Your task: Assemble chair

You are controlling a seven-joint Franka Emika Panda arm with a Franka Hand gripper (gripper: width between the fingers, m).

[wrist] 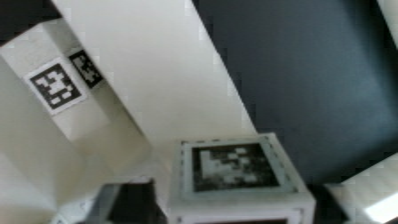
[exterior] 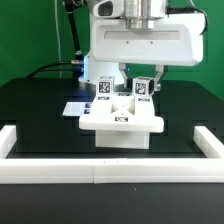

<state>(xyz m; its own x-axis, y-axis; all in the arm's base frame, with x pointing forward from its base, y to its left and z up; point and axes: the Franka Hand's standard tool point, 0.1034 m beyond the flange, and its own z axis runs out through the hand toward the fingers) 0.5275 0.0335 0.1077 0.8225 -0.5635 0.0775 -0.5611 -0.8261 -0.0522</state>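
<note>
The gripper is clenched above the partly built chair, seemingly on a tagged upright part there. That hold looks shallow; lifting could twist the part or tip the chair off the table.

White chair parts with black-and-white square tags, black table, white border rails, green backdrop.
</note>
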